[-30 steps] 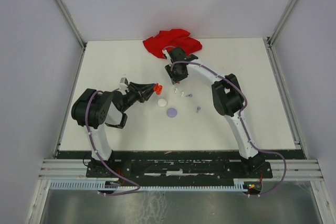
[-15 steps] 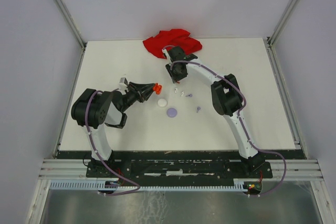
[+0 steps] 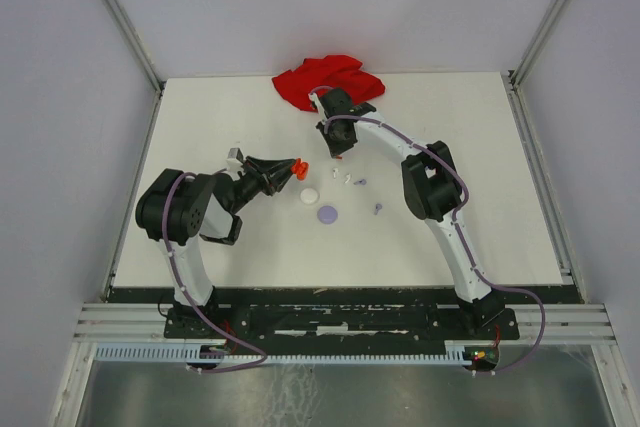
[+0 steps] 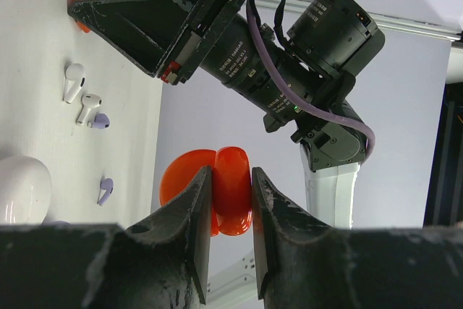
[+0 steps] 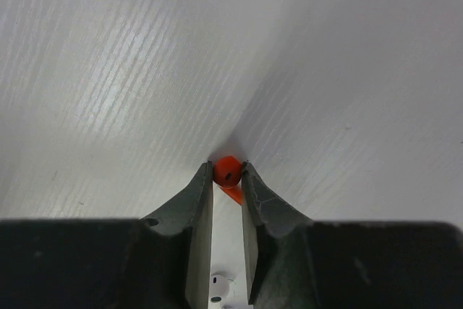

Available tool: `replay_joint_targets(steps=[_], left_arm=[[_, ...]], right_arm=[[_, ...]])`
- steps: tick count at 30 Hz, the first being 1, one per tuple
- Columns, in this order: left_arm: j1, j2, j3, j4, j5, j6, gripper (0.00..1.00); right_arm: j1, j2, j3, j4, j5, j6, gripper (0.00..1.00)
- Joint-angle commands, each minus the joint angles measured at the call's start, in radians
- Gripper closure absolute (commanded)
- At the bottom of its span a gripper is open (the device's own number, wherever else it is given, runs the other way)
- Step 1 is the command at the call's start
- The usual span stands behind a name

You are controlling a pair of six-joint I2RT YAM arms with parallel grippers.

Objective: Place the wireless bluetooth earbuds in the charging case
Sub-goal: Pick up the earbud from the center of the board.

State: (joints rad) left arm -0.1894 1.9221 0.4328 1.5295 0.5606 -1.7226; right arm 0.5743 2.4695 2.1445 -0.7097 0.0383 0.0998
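My left gripper (image 4: 226,176) is shut on an open red charging case (image 4: 233,204), held above the table at left of centre (image 3: 297,168). My right gripper (image 5: 227,168) points down at the table, with its jaws closed against both sides of a red earbud (image 5: 226,172) that rests on the surface. A white earbud (image 5: 217,289) lies just in front of those fingers. In the left wrist view, two white earbuds (image 4: 72,81) (image 4: 88,108) and two lavender earbuds (image 4: 101,121) (image 4: 105,191) lie loose on the table.
A white round case (image 3: 309,195) and a lavender round case (image 3: 328,214) sit between the arms. A crumpled red cloth (image 3: 325,77) lies at the table's far edge, just behind the right gripper (image 3: 335,153). Grey walls enclose the table on three sides.
The right gripper's jaws have narrowed and closed on the red earbud. The left gripper has held the red case still.
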Motion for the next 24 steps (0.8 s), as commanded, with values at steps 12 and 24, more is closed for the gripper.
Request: replay_joint_targets(steps=[12,24], left_arm=[[0.008,0.008,0.010,0.177,0.022,-0.055,0.97],[0.011,-0.013,0.017,0.177,0.013,-0.072,0.97]], right_arm=[[-0.015,-0.182,-0.214,0.273,-0.054,0.081,0.93],[-0.048,-0.631,-0.768,0.852,-0.234,0.297,0.98]])
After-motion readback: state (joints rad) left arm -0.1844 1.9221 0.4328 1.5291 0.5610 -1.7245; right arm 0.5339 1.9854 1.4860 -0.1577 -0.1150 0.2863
